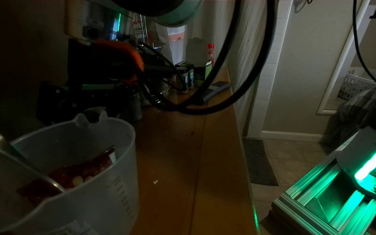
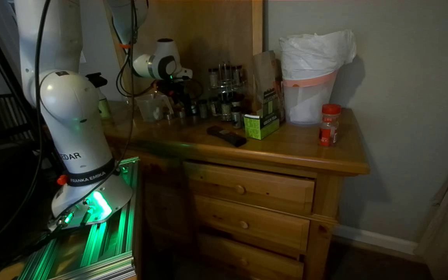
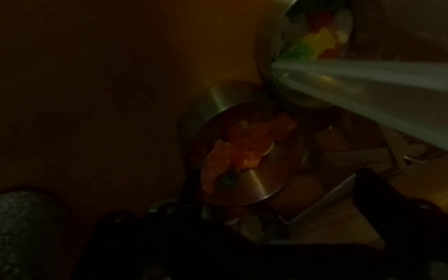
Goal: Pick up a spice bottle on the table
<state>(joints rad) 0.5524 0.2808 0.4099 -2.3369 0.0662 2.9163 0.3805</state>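
Wrist view: hovers with tool [image 3: 278,186] spread, grasping nothing, facing a metal cup [image 3: 259,187]. Now to target a likely spice bottle [image 2: 203,110], upright on the surface [image 2: 294,142] near similar bottles [image 2: 236,118] in an exterior view! Probably light, rigid, slightly slippery; best pinched mid-body.

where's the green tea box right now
In an exterior view, the green tea box sits on the table right of the picture's centre, between the black remote at left and the white-bagged bin at right.

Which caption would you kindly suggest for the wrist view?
Past the open tool, a metal cup of reddish pieces on the table.
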